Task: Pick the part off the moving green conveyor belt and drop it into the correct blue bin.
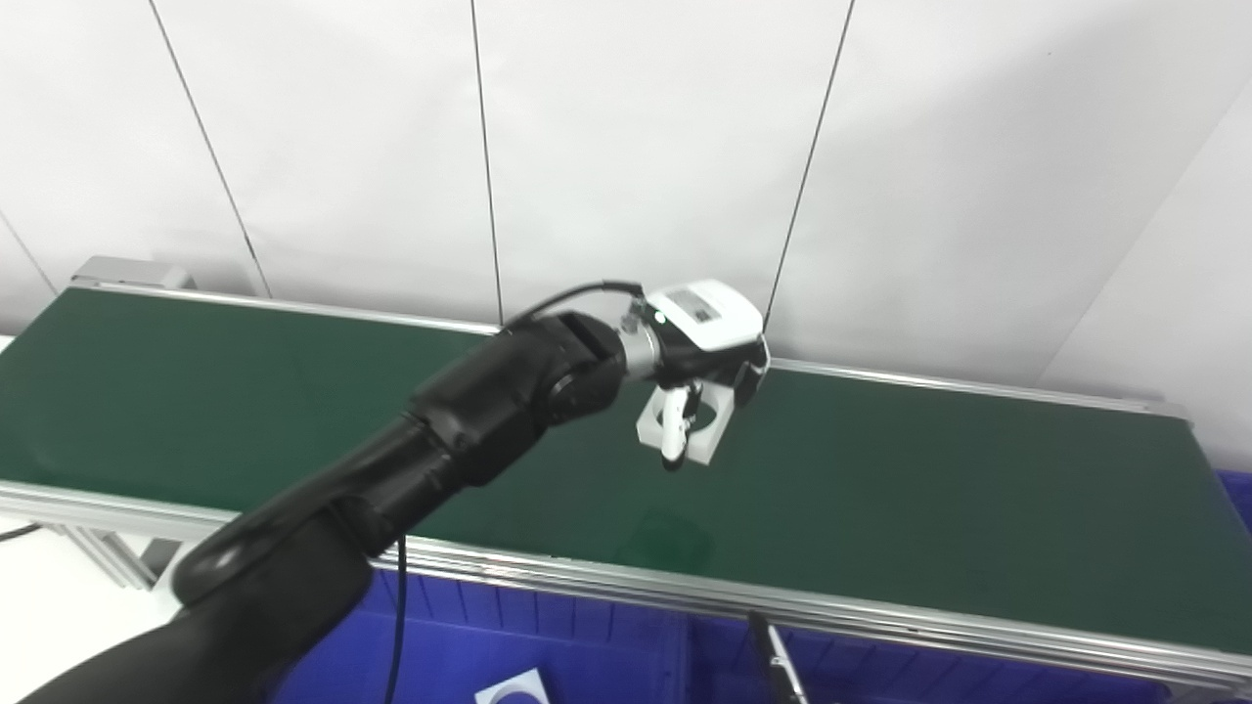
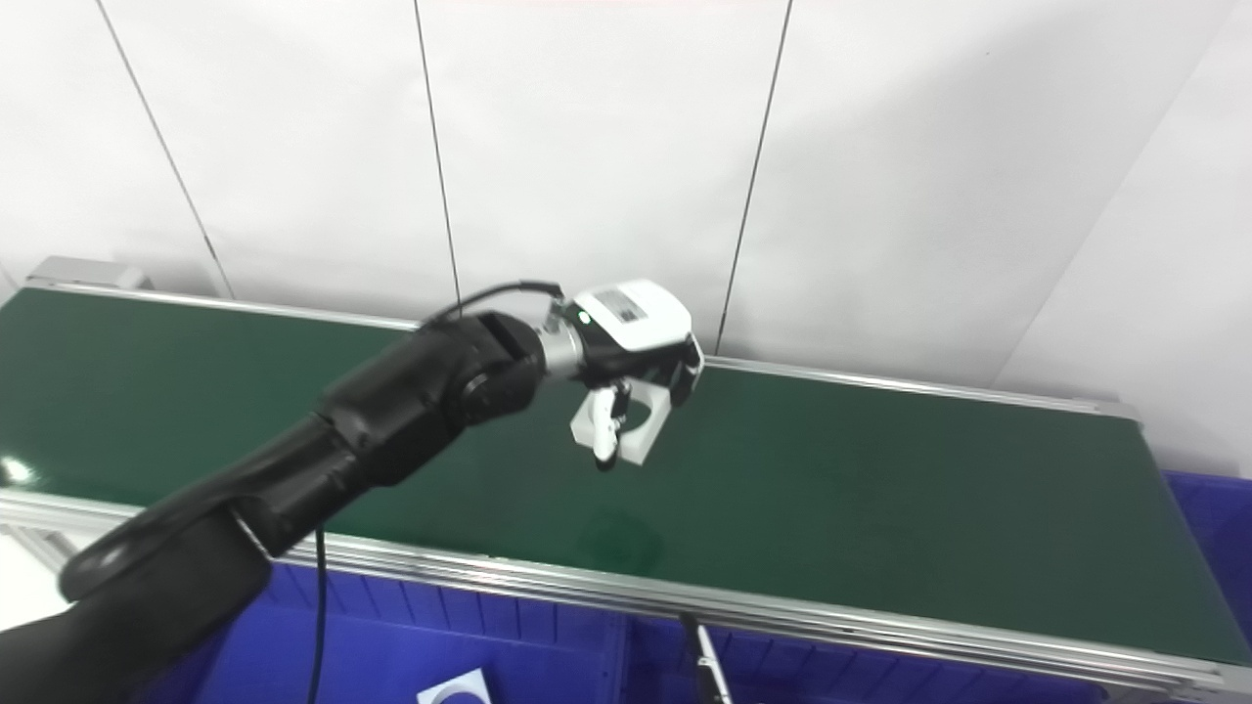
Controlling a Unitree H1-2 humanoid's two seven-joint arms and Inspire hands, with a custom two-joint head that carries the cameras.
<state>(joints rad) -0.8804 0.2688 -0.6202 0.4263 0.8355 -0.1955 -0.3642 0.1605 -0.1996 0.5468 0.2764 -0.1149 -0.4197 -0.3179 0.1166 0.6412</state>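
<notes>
- Above the middle of the green conveyor belt [image 1: 880,489], the left hand [image 1: 699,357] is held raised, its black arm reaching in from the near left.
- A white part [image 1: 699,420] is clamped in this hand; it is a pale block with what appears to be a round opening through it, though its exact shape is hard to make out.
- White fingers [image 1: 673,430] are curled around the part from the near side, and the white back of the hand, bearing a small label, is turned upward.
- The part is seen lifted off the belt; a faint dark reflection is shown on the belt surface below and nearer.
- A black cable [image 1: 572,293] is looped from the wrist back along the forearm.
- The belt is stretched from far left to near right, edged by silver rails [image 1: 606,572] on the near side and bordered by white wall panels [image 1: 636,147] on the far side.
- Blue bins [image 1: 587,645] are set below the near rail; a white piece [image 1: 514,689] is partly seen in one of them at the bottom edge.
- A further blue bin corner [image 1: 1234,494] is visible past the right end of the belt.
- The right hand is only partly shown, a finger poking up at the bottom edge of both views.
</notes>
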